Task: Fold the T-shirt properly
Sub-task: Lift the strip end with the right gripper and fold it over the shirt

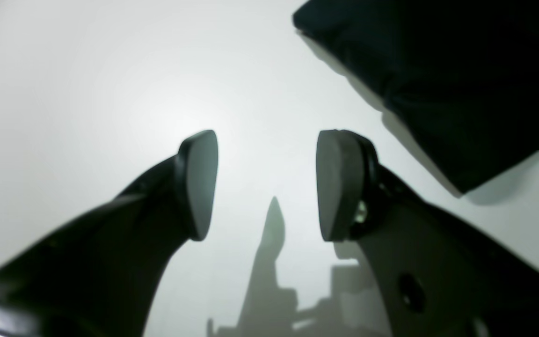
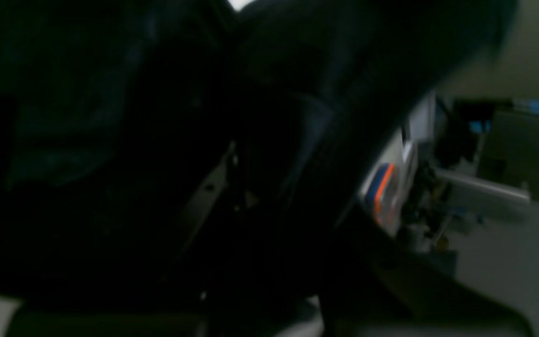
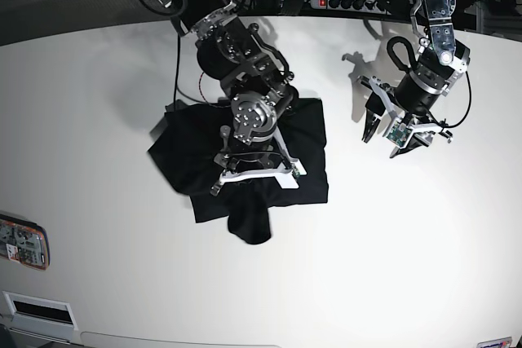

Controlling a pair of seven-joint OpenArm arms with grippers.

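Base view: right gripper [image 3: 254,175] pinches the bunched T-shirt [image 3: 183,160] for folding, while left gripper [image 3: 390,126], fingers [image 1: 200,185] spread and empty, waits at three o'clock

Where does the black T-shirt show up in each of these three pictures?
Left wrist: T-shirt fills the upper right corner, beside the open left claw.
Right wrist: dark cloth covers most of the picture.
Base: crumpled at centre left, under the right arm.
Shared landmark: the white table.
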